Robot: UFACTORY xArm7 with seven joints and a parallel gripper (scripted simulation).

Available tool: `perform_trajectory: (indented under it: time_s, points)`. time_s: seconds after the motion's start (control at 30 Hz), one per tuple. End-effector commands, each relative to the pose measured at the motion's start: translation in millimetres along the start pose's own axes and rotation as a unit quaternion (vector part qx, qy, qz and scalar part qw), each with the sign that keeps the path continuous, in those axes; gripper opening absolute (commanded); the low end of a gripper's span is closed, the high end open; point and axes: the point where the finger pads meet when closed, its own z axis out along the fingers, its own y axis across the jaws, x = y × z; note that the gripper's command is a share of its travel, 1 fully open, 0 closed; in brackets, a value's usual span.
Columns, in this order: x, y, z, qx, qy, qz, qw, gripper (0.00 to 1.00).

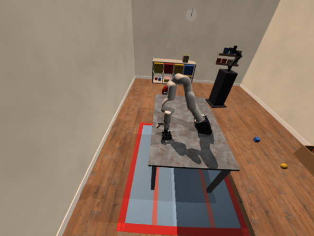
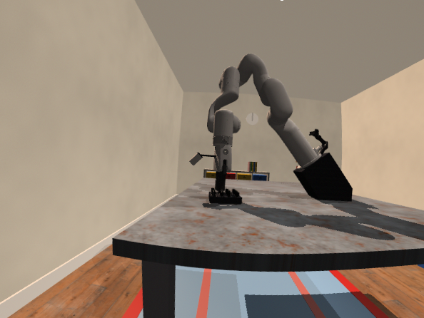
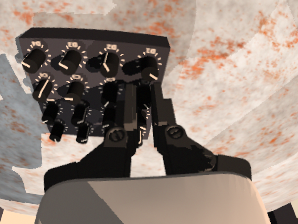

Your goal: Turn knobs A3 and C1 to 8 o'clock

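The black knob box (image 1: 167,138) (image 2: 225,200) (image 3: 95,35) stands on the table, its printed names upside down in the wrist view. My gripper (image 1: 166,131) (image 2: 220,189) (image 3: 143,97) points down over it, fingers nearly together on both sides of knob C1 (image 3: 143,93); it looks shut on it. C1's line is hidden. Knob A3 (image 3: 83,133) is in the row nearest to the names' upper edge; a pale mark shows at its lower end, its exact hour unclear. Knob D1 (image 3: 148,69) has its line toward the lower right. The fingers partly cover columns 1 and 2.
The grey table (image 1: 182,106) (image 2: 214,232) carries the arm's black base (image 1: 203,126) (image 2: 325,178) to the right of the box. The box's knobs stand close together, with B1, C2 and D1 around the fingers. The arm's shadow falls across the table.
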Motion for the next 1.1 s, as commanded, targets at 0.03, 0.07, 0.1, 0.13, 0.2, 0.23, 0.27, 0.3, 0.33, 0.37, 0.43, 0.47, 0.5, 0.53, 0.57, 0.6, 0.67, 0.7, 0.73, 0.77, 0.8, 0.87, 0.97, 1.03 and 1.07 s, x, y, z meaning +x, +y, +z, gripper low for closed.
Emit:
perform_trajectory:
  time_s: [0.03,0.07,0.1,0.13,0.2,0.23,0.27,0.3,0.33,0.37,0.43,0.47,0.5,0.53,0.57,0.6,0.67,0.7,0.73,0.77,0.8,0.87,0.97,1.03,1.07]
  points:
    - [1.1,-0.2,-0.6,0.001,0.0,-0.049,0.999,0.08]
    - [1.1,-0.2,-0.6,0.001,0.0,-0.059,0.998,0.08]
    - [1.1,-0.2,-0.6,0.001,0.0,-0.059,0.998,0.08]
    - [1.1,-0.2,-0.6,0.001,0.0,-0.059,0.998,0.08]
    - [1.1,-0.2,-0.6,0.001,0.0,-0.08,0.997,0.08]
    - [1.1,-0.2,-0.6,0.001,0.0,-0.091,0.996,0.08]
    - [1.1,-0.2,-0.6,0.001,0.0,-0.102,0.995,0.08]
    - [1.1,-0.2,-0.6,0.001,0.0,-0.113,0.994,0.08]
    - [1.1,-0.2,-0.6,0.001,0.0,-0.124,0.992,0.08]
    - [1.1,-0.2,-0.6,0.001,0.0,-0.136,0.991,0.08]
    - [1.1,-0.2,-0.6,0.001,0.0,-0.16,0.987,0.08]
    - [1.1,-0.2,-0.6,0.001,0.0,-0.172,0.985,0.08]
    - [1.1,-0.3,-0.6,0.001,0.0,-0.185,0.983,0.08]
    - [1.1,-0.3,-0.6,0.001,0.0,-0.197,0.98,0.08]
    - [1.1,-0.3,-0.6,0.001,0.0,-0.21,0.978,0.08]
    - [1.1,-0.3,-0.6,0.001,0.0,-0.223,0.975,0.08]
    - [1.1,-0.3,-0.6,0.001,0.0,-0.236,0.972,0.08]
    - [1.1,-0.3,-0.6,0.001,0.0,-0.236,0.972,0.08]
    - [1.1,-0.3,-0.6,0.001,0.0,-0.249,0.969,0.08]
    - [1.1,-0.3,-0.6,0.001,0.0,-0.261,0.965,0.08]
    - [1.1,-0.3,-0.6,0.001,0.0,-0.274,0.962,0.08]
    - [1.1,-0.3,-0.6,0.001,0.0,-0.3,0.954,0.08]
    - [1.1,-0.3,-0.6,0.001,0.0,-0.339,0.941,0.08]
    - [1.1,-0.3,-0.6,0.001,0.0,-0.364,0.932,0.08]
    - [1.1,-0.3,-0.6,0.001,0.0,-0.376,0.927,0.08]
